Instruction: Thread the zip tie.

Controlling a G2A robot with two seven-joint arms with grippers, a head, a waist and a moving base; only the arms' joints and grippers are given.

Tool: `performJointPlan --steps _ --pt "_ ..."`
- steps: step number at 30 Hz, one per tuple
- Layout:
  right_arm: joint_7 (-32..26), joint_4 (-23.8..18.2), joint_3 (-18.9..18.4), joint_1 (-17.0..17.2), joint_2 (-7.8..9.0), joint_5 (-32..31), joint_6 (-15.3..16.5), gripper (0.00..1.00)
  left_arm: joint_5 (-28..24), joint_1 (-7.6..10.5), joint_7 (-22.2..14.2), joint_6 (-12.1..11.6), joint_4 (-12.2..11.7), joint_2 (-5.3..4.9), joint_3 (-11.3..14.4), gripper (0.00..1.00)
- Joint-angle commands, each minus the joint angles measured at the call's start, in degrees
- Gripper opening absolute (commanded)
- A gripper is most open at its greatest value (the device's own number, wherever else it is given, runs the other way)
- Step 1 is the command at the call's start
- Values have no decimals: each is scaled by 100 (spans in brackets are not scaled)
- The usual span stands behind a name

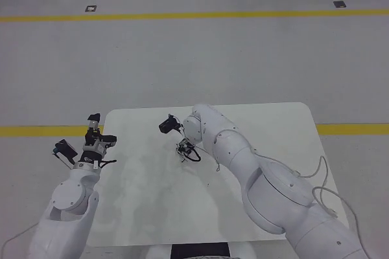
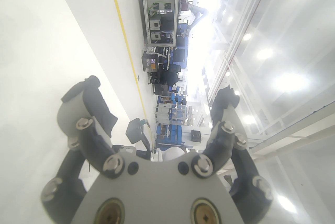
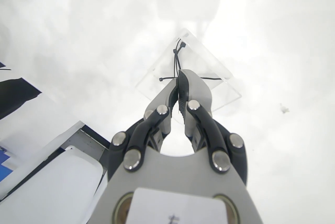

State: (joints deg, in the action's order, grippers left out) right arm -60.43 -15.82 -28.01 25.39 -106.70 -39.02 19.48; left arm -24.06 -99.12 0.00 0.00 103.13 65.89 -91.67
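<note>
My right gripper (image 3: pixel 178 76) is shut on a black zip tie (image 3: pixel 176 59), pinching its strap above a clear square plate (image 3: pixel 209 63) on the white table. The tie's head points away from the fingers. A second black zip tie (image 3: pixel 212 78) lies crosswise on the plate under the fingertips. In the top view the right gripper (image 1: pixel 182 151) is over the middle of the table (image 1: pixel 266 129). My left gripper (image 2: pixel 157 98) is open and holds nothing; it is raised at the table's left edge (image 1: pixel 98 133), facing out into the room.
A small white speck (image 3: pixel 284 108) lies on the table beside the plate. The table's left edge and a yellow floor line (image 2: pixel 123 26) run past the left gripper. Racks and workstations (image 2: pixel 162 18) stand far off in the room.
</note>
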Motion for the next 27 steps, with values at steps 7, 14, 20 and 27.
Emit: performJointPlan --steps 7,14,20,27 --pt "-331 -802 -58 154 460 191 0 0 0 0 0 0 0 0 0 100" --pt "-381 -1787 -333 400 1011 669 0 0 0 0 0 0 0 0 0 100" --pt "-374 -2789 -796 807 1603 1255 0 0 0 0 0 0 0 0 0 100" --pt "-445 -3793 -1435 1380 2177 2203 0 0 0 0 0 0 0 0 0 100"
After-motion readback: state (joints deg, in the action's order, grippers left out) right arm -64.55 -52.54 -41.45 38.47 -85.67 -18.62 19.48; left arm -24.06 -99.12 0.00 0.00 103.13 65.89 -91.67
